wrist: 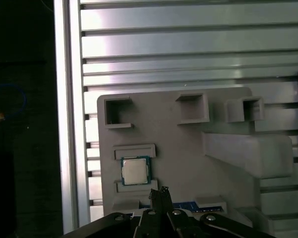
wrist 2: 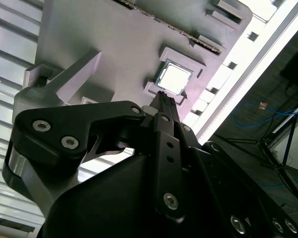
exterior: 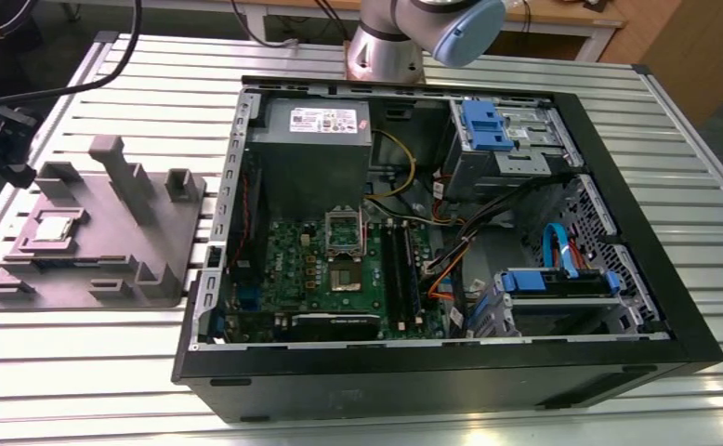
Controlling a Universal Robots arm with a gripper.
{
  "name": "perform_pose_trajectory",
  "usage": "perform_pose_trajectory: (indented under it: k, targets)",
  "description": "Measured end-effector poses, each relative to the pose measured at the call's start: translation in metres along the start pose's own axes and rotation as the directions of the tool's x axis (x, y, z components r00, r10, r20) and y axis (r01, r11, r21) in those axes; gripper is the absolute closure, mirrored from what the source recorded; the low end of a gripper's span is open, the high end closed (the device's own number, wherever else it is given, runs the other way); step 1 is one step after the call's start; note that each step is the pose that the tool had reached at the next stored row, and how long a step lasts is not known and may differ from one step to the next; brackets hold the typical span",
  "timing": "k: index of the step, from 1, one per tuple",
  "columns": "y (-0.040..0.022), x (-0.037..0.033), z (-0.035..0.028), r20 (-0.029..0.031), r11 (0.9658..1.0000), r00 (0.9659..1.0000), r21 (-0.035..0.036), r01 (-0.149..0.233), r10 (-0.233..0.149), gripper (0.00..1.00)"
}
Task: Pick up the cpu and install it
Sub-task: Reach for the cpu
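Observation:
The cpu (exterior: 58,229) is a small silver square chip lying flat in a recess of the grey plastic tray (exterior: 101,255) at the exterior view's left. Both wrist views show the cpu (wrist: 135,171) (wrist 2: 175,78) seated between low raised blocks of the tray (wrist: 188,148) (wrist 2: 114,44). My black gripper (wrist: 159,190) (wrist 2: 162,97) hovers above the tray just beside the chip, fingers pressed together and holding nothing. In the exterior view the gripper (exterior: 19,173) hangs over the tray's far left edge.
An open computer case (exterior: 449,372) fills the middle and right of the slatted metal table (exterior: 89,372). Inside lies a green motherboard (exterior: 287,269) with a dark square socket (exterior: 342,277), cables and blue drive brackets. Tall blocks (exterior: 126,181) rise from the tray.

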State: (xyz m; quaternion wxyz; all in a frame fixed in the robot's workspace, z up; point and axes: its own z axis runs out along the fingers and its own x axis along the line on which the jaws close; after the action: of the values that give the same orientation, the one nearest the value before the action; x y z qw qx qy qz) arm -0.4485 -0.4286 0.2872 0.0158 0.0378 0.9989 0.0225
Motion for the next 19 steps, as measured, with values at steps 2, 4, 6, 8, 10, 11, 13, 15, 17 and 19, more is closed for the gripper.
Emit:
perform_pose_trajectory:
  k: [2,4,6,8,10,11,13,15,17,19]
  targets:
    - [-0.0001,0.0001,0.0025,0.0,1.0,1.0,0.0,0.0,0.0,0.9]
    - [-0.0004,0.0002,0.0053,0.0,1.0,1.0,0.0,0.0,0.0,0.9]
    - [-0.0006,0.0003,0.0079,-0.0002,1.0,1.0,0.0001,0.0,0.0,0.9]
    - [-0.0009,0.0004,0.0109,-0.0005,1.0,1.0,0.0001,0.0,0.0,0.9]
    - [-0.0011,0.0006,0.0143,-0.0009,1.0,1.0,0.0001,0.0,0.0,0.9]
    - [-0.0012,0.001,0.0157,-0.001,1.0,1.0,0.0001,0.0,0.0,0.9]
    - [-0.0015,0.0029,0.0177,-0.0012,1.0,1.0,0.0002,0.0,0.0,0.9]
    - [-0.0017,0.0049,0.0196,-0.001,1.0,1.0,0.0001,0.0,0.0,0.9]
    - [-0.0019,0.0068,0.0217,-0.001,1.0,1.0,0.0001,0.0,0.0,0.9]
    - [-0.0022,0.0082,0.0242,-0.0008,1.0,1.0,-0.0001,0.0,0.0,0.9]
